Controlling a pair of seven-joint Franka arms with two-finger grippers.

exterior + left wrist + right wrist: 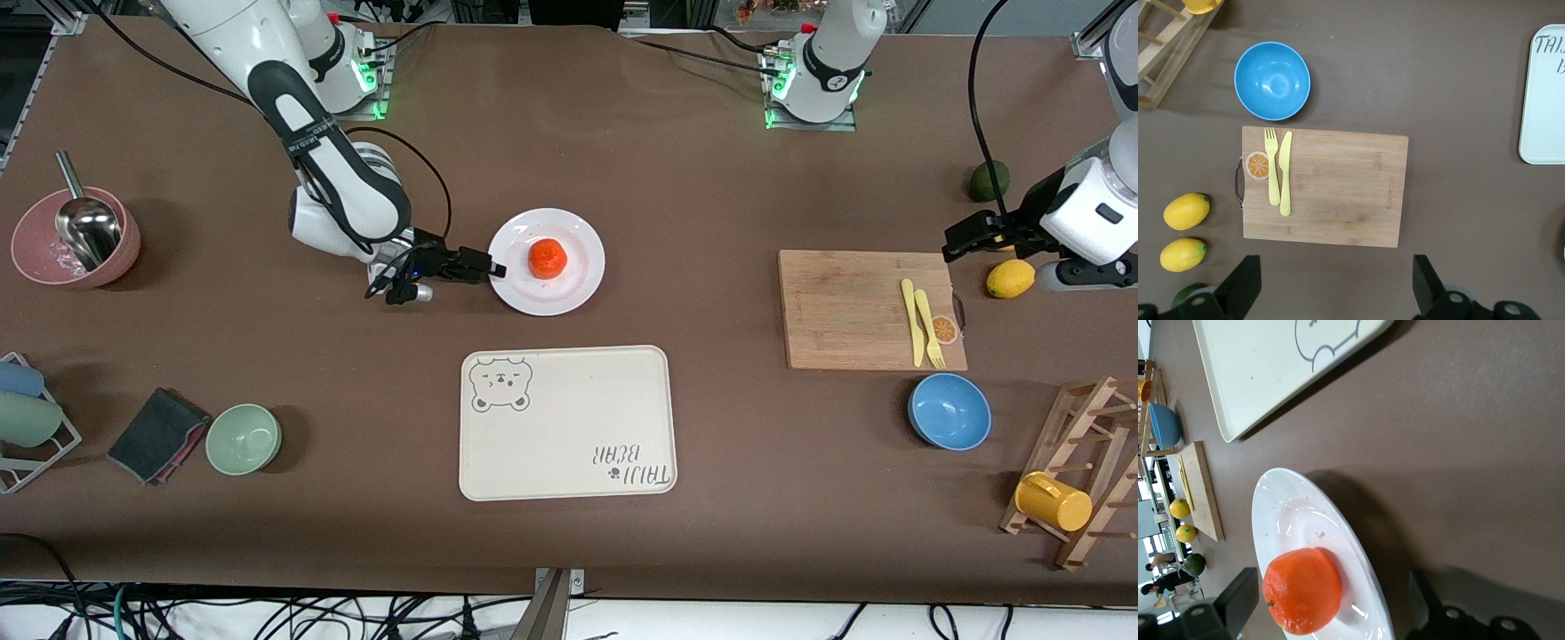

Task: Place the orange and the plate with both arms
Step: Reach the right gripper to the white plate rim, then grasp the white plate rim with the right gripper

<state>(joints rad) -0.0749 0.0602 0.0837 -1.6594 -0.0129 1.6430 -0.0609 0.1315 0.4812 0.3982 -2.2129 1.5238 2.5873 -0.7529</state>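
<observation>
Your right hand (492, 268) sits low at the plate's (578, 283) edge at about 9 o'clock, its fingers parted with the rim between them; in the right wrist view both fingers (1238, 597) stand well apart and you cannot tell whether they touch the rim. The plate is round, white, shallow and glossy, and the orange (547, 259) rests on its middle, smooth and slightly flattened. At 6 o'clock from the plate lies the cream tray (569, 462), a matte rectangle with rounded corners and a raised lip; a strip of bare brown table (622, 160) separates the two. Toward 12 o'clock the table stays bare up to the arm bases.

Your left hand (965, 238) waits wide open with nothing in it, up by the wooden cutting board's (845, 302) edge at the left arm's end of the table, above a yellow lemon (1010, 278). A blue bowl (949, 411) sits at the board's 6 o'clock.
</observation>
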